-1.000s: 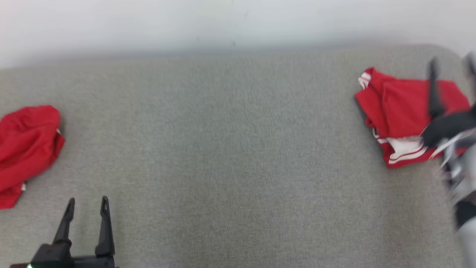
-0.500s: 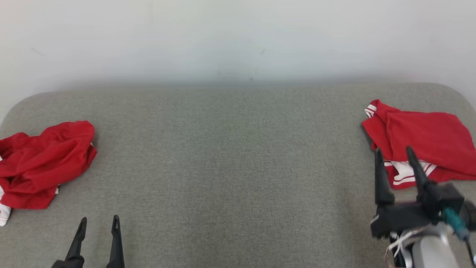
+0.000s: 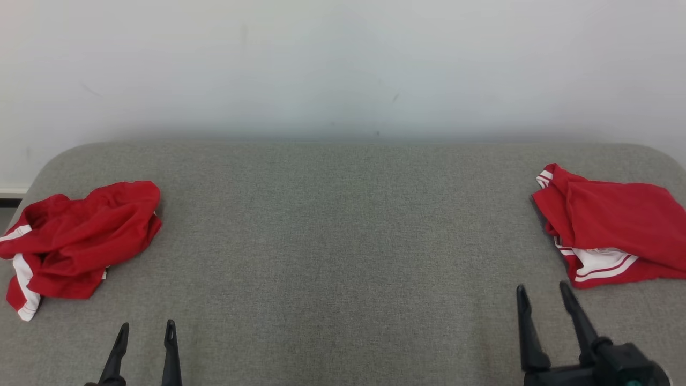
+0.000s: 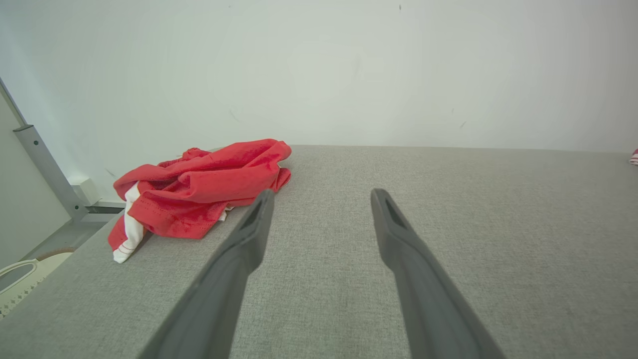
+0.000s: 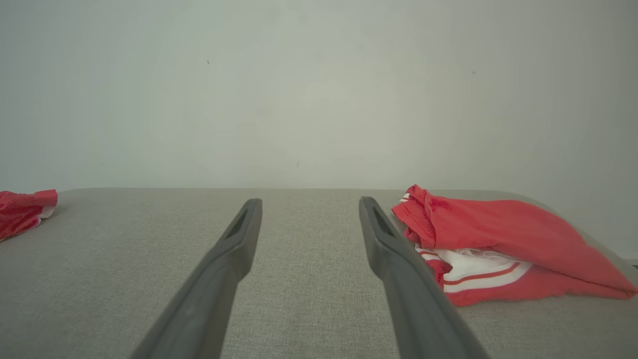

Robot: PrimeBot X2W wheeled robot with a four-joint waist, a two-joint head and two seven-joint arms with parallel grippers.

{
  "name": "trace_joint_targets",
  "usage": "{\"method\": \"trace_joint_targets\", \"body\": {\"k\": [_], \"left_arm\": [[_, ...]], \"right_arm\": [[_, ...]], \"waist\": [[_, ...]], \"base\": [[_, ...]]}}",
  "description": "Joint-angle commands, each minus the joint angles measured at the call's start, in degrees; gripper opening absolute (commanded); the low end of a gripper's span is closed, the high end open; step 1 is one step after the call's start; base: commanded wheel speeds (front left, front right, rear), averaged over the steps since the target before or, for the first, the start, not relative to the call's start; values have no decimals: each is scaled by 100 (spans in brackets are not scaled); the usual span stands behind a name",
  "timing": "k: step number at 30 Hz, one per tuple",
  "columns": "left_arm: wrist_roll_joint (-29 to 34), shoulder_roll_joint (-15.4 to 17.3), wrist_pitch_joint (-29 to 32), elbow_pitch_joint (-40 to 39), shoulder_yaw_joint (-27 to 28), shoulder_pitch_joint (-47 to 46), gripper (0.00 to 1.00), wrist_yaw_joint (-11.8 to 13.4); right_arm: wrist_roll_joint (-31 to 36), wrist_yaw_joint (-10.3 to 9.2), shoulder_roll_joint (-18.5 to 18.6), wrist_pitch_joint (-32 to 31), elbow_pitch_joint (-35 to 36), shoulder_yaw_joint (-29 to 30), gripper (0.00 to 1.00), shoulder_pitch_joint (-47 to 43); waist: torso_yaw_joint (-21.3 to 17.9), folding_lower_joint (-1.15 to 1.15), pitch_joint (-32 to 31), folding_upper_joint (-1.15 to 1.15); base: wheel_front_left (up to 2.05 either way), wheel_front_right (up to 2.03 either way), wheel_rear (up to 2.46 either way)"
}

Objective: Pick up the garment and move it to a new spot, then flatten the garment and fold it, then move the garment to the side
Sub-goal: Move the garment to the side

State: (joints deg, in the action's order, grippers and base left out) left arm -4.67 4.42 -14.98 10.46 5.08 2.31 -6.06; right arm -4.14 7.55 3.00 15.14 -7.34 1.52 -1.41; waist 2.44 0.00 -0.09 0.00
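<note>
Two red garments with white stripes lie on the grey table (image 3: 343,241). A crumpled garment (image 3: 80,238) sits at the far left edge; the left wrist view shows it (image 4: 199,192) ahead and left of my fingers. A roughly folded garment (image 3: 611,230) rests at the far right, seen close on the right in the right wrist view (image 5: 498,244). My left gripper (image 3: 146,329) is open near the front edge, right of and nearer than the crumpled garment. My right gripper (image 3: 542,292) is open just in front of the folded garment, holding nothing.
A plain white wall (image 3: 343,64) runs behind the table. In the left wrist view a grey metal post (image 4: 45,169) and a pale basket rim (image 4: 20,274) stand beyond the table's left edge. Bare grey cloth spans the table's middle.
The head camera has tilted up, so the wall shows more. My right gripper has drawn back from over the folded garment to the front edge, open and empty. The left gripper moved only a little.
</note>
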Motion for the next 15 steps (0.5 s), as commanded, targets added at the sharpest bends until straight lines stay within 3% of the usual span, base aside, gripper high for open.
{"method": "trace_joint_targets", "body": {"k": [1,15], "left_arm": [[-28,11,-16,48,0,-20,100,-26],[79,-23,-16,69,-61,-16,100,-20]], "right_arm": [[-119,-11,-14,11,-21,-97,100,-147],[-235,-11,-12,11,-25,-370,100,-236]], "waist": [[23,0,-38,0],[119,0,-119,0]], "base": [[0,0,0],[0,0,0]]}}
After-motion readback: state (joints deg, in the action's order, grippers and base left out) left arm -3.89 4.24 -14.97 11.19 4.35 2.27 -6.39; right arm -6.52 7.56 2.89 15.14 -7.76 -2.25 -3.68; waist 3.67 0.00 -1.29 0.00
